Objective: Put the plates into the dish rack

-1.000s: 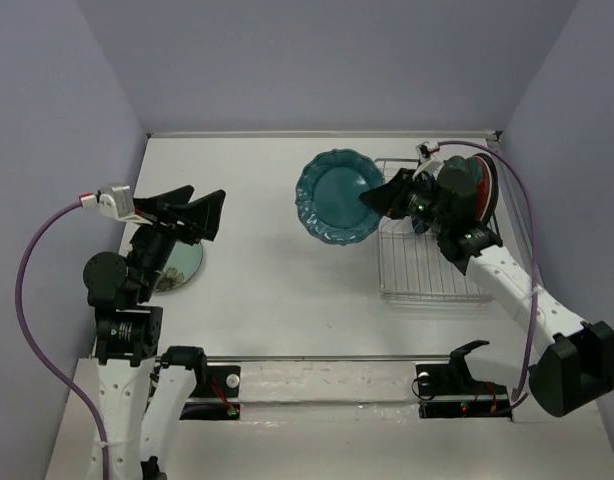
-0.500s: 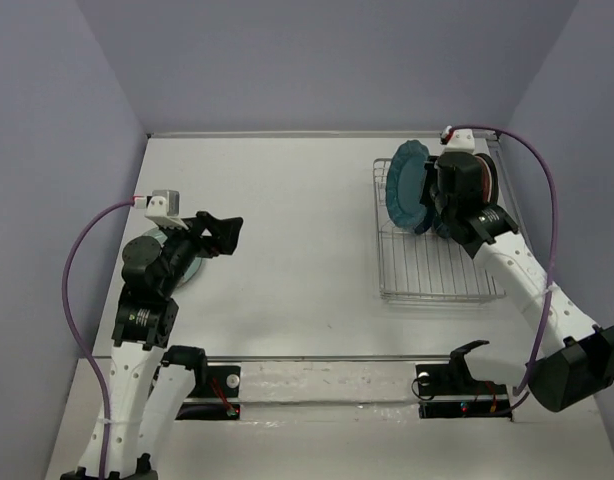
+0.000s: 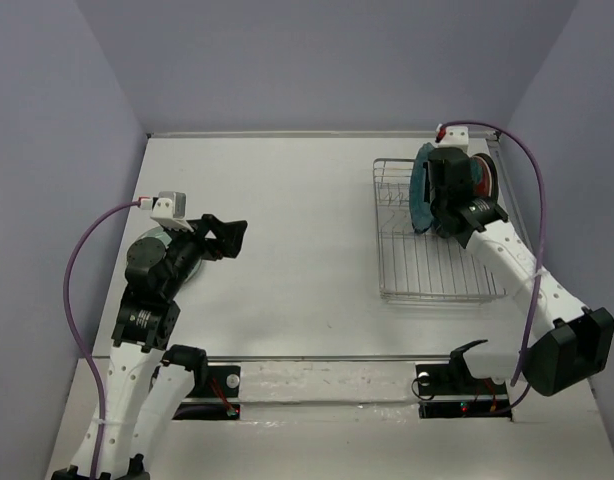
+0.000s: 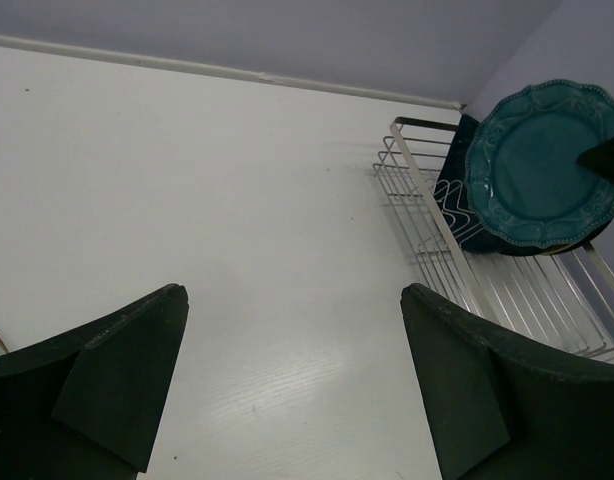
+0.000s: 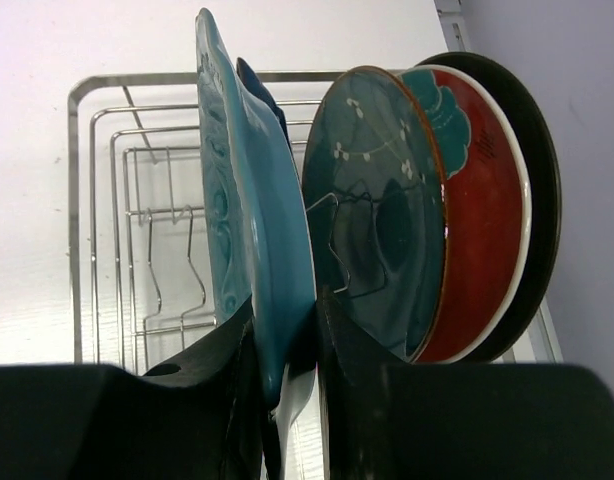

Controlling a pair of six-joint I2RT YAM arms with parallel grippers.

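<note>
Well to the left of the dish rack [image 3: 427,270], toward the near side of the table [image 3: 297,300], the left jaws hang spread wide with nothing between them, pointing across the white surface toward the rack. Beneath the left arm [image 3: 147,290] a pale mint plate [image 3: 195,265] lies flat on the table, well apart from the rack and mostly hidden by the arm.

The rack sits at the right of the table, and its wire grid and upright tines show along its near half. Over its far left part the right jaws are drawn in narrow on the rim of a scalloped teal plate [image 5: 252,220]. This plate stands on edge among the tines, its face turned away from the other plates. I cannot tell whether its lower edge rests on the rack's wire base.

Tucked just behind it is the edge of a dark blue plate [image 5: 267,105]. Beside that, toward the rack's right side, three more plates stand upright and close together. First is a glossy dark teal plate [image 5: 377,230], then a red plate with a light blue pattern [image 5: 482,210], then a dark-rimmed plate [image 5: 542,200] at the rack's right edge.
</note>
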